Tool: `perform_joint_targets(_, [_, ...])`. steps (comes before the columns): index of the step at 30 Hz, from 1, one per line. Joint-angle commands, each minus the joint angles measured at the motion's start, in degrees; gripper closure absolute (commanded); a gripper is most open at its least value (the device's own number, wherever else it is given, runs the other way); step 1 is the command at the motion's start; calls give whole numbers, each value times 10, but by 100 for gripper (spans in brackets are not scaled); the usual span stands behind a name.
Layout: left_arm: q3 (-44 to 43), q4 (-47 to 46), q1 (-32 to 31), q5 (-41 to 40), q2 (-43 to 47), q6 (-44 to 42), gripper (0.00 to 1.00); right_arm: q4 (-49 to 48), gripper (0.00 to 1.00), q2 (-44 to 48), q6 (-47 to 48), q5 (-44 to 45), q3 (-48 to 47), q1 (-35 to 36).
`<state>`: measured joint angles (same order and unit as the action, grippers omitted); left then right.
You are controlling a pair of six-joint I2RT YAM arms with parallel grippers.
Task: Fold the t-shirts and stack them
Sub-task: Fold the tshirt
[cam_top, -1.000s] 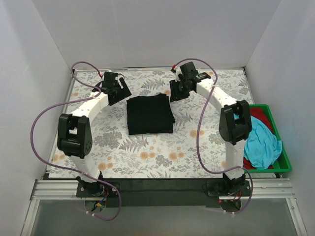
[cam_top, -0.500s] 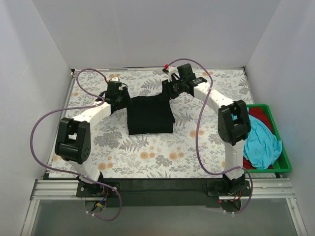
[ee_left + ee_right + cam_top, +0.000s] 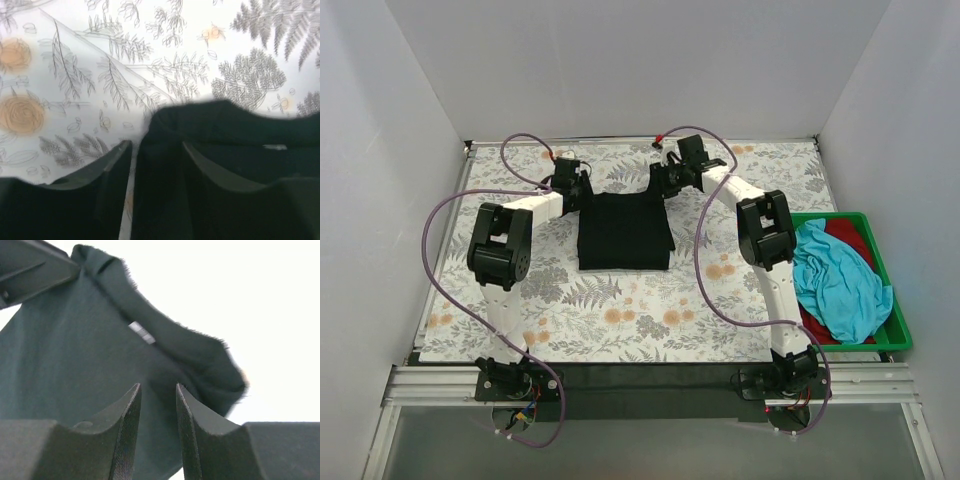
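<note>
The black t-shirt [image 3: 623, 232] lies folded in a rectangle on the flowered table cloth. My left gripper [image 3: 582, 192] is at its far left corner. In the left wrist view, this gripper [image 3: 155, 150] is open, with the shirt's corner [image 3: 240, 135] between the fingers. My right gripper [image 3: 660, 186] is at the far right corner. In the right wrist view it [image 3: 157, 395] is open with a narrow gap, just over the black cloth [image 3: 65, 340]. The turquoise t-shirt [image 3: 835, 285] and the red t-shirt [image 3: 848, 232] lie crumpled in the tray.
The green plastic tray [image 3: 880, 343] stands at the table's right edge. White walls close in the back and both sides. Purple cables loop from both arms above the table.
Both grippers have moved inward and down to the far corners of the black shirt. The right arm's elbow has swung off the tray, and the turquoise shirt shows more.
</note>
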<state>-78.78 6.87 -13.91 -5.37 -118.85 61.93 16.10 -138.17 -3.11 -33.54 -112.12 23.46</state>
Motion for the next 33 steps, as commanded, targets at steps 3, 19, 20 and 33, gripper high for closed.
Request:
perform_joint_targets(3, [-25,-12,10,8,-17,-1,45,-38,65,-25,-68,-30,-61,-35])
perform_joint_targets(19, [136,68,-23,129,313,130,30,-267,64,285,-259,-130,334,39])
perform_joint_targets(20, [174,67,-29,148,324,149,34,-272,64,289,-263,-131,343,55])
perform_joint_targets(33, [366,-1,-31,109,289,246,83,-324,72,160,-258,-132,418,99])
